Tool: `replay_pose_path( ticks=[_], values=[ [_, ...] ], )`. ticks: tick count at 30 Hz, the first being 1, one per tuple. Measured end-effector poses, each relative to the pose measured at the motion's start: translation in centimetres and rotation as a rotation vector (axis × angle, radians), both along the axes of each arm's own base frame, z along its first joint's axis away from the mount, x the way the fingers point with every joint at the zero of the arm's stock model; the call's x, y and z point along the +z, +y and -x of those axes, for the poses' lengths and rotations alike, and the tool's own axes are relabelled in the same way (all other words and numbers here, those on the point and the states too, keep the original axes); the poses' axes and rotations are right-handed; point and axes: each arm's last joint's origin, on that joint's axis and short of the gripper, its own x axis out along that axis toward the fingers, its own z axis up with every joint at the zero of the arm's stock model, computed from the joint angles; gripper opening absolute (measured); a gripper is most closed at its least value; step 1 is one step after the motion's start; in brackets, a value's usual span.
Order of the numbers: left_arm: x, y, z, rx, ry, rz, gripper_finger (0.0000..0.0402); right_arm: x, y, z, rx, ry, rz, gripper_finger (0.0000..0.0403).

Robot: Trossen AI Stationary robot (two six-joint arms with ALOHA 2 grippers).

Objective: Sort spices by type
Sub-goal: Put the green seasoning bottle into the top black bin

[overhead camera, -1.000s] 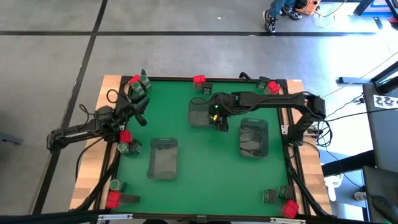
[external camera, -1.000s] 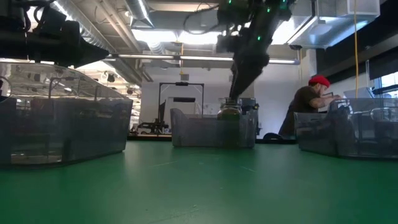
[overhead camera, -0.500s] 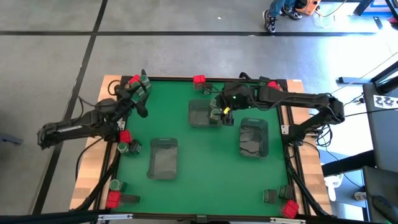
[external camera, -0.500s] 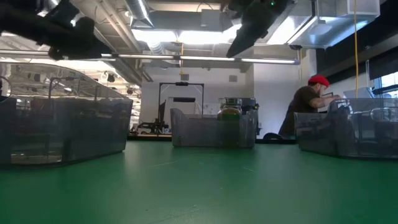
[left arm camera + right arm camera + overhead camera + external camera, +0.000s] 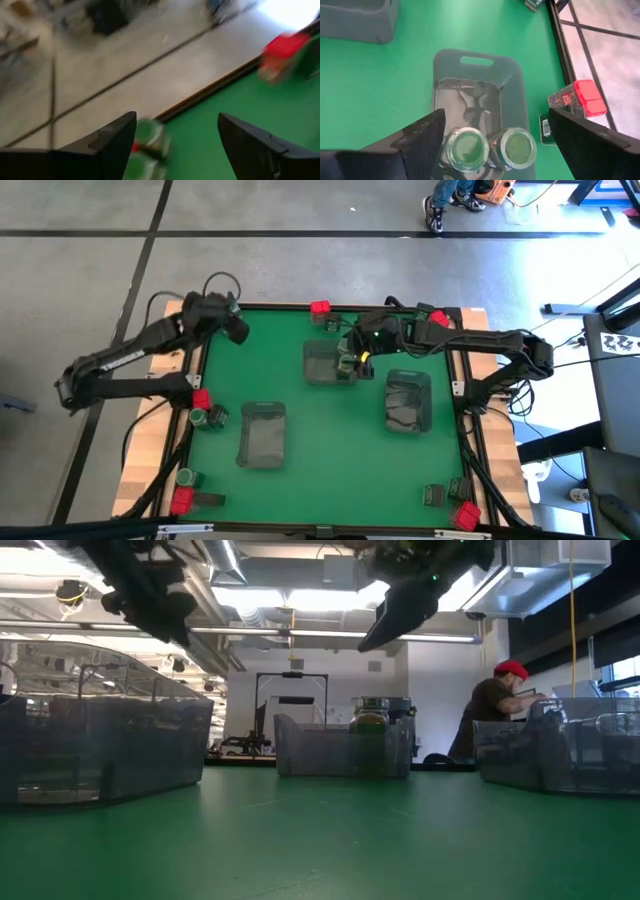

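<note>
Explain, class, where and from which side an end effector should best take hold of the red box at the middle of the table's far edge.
Probably from straight above, closing across the red box's narrow sides. It sits against the table's far rim with a small dark box close beside it, so a sideways approach from behind seems blocked, while its top looks free. Its flat parallel faces suit two fingers. The open right end effector is nearest.
</note>
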Motion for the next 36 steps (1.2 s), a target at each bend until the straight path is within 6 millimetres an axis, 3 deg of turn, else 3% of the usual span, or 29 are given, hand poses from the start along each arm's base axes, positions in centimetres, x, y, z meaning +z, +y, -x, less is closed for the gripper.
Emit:
replay_pose_path(
  ticks=[7,12,25,36],
  values=[
    [-1.4,3.3,0.3,0.150,0.215,0.221,0.0278,-2.2,-1.4,0.9,-0.019,0.031,-0.081,0.0351],
    [-2.9,4.9,0.2,0.167,0.320,0.285,0.0278,-3.5,-1.2,1.3,-0.058,0.061,-0.137,0.0351],
    [-4.4,6.1,0.1,0.197,0.235,0.397,0.0278,-4.6,-1.0,1.7,-0.083,0.083,-0.204,0.0351],
    [-5.7,6.9,-0.5,0.284,0.279,0.398,0.0278,-4.5,-1.0,1.7,-0.080,0.083,-0.203,0.0351]
  ],
)
